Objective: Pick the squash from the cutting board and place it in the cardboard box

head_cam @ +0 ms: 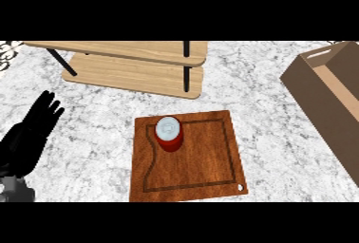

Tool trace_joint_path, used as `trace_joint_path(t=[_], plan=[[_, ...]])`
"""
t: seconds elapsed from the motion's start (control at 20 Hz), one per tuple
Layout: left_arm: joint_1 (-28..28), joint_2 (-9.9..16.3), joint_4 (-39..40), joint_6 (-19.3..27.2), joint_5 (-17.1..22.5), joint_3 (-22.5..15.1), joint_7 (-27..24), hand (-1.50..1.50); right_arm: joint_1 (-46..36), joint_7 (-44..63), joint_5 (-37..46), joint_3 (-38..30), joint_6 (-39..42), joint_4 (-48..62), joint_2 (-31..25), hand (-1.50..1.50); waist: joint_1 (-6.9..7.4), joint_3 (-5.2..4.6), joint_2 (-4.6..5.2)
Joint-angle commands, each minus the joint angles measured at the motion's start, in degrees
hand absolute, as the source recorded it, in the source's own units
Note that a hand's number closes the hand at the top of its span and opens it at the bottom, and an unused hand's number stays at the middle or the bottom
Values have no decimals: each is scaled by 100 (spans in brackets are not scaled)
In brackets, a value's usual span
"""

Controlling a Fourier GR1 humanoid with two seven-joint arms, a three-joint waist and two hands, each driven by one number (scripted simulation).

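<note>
Surface: marble-patterned grey-white surface point(91, 142) is carrying everything; wooden two-tier shelf point(133, 64) is standing at the far side, out of the working area.
Cutting board: brown wooden cutting board point(188, 159) is lying flat near the middle, juice groove running round its edge, small hole at the near right corner.
Task thing: no squash is showing. What is sitting on the board's far-left part is a red can point(169, 134) with a pale lid, standing upright. Pictures and task sentence are disagreeing here; if this is the task's thing, it is resting on the board, not in the box.
Cardboard box: cardboard box point(329, 102) is sitting at the right edge, open top, handle slot in its far wall, well apart from the board. Nothing is showing in the part of its inside that is visible.
Left robot hand: left robot hand point(32, 130) is showing at the left edge, fingers straight and spread, pointing up, holding nothing, resting well apart from the board.
Right robot hand: not showing anywhere.
Stage: can is on the board and no hand is near it; judging only that the placing in the box is not showing as done.
</note>
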Motion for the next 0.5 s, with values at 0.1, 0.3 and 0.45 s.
trace_joint_path(t=[0.1,0.3,0.45], plan=[[166,-10,62,-156,47,62,-246,0,699,-681,-817,-592,782,490,-692,-150,34,1,8],[11,141,-23,-244,214,183,35,0,862,-566,-1092,-567,901,270,-831,-150,46,-1,8],[-90,40,109,-127,-17,36,-59,0,1355,-845,-1197,-644,972,79,-584,-150,29,-1,7]])
